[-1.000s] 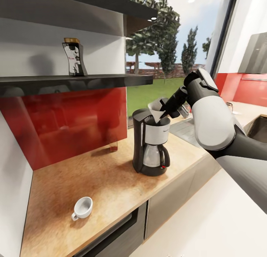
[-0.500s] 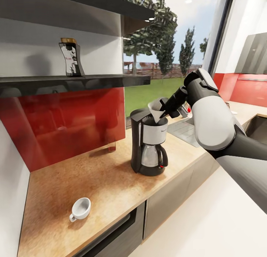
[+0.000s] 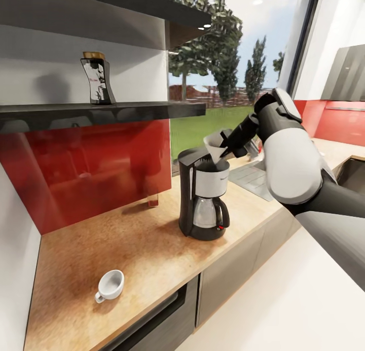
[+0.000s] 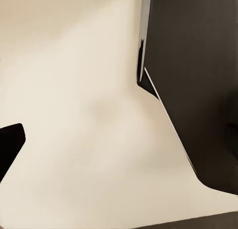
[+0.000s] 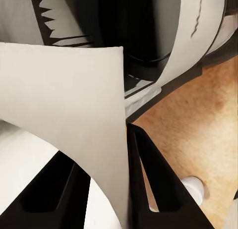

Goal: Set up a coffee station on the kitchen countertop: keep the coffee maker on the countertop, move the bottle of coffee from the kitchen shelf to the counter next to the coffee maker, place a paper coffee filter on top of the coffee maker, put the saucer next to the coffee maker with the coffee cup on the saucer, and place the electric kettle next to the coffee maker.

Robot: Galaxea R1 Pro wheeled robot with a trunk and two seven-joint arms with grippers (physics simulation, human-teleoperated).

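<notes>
Sunny kitchen, red wall, long wooden tabletop [image 3: 142,244]. The right gripper [image 3: 224,147] has its jaws pinched shut on the paper coffee filter [image 3: 215,144], holding the white cone point-down just over the open top of the coffee maker [image 3: 204,199] so it can drop in. That machine stands near the tabletop's front edge. The coffee cup [image 3: 110,285] sits well apart, toward the left end. The bottle of coffee [image 3: 97,78] waits on the kitchen shelf [image 3: 126,109]. I cannot tell how the left jaws stand.

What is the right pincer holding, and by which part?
The right pincer holds the paper coffee filter by its side wall near the rim, above the coffee maker.
</notes>
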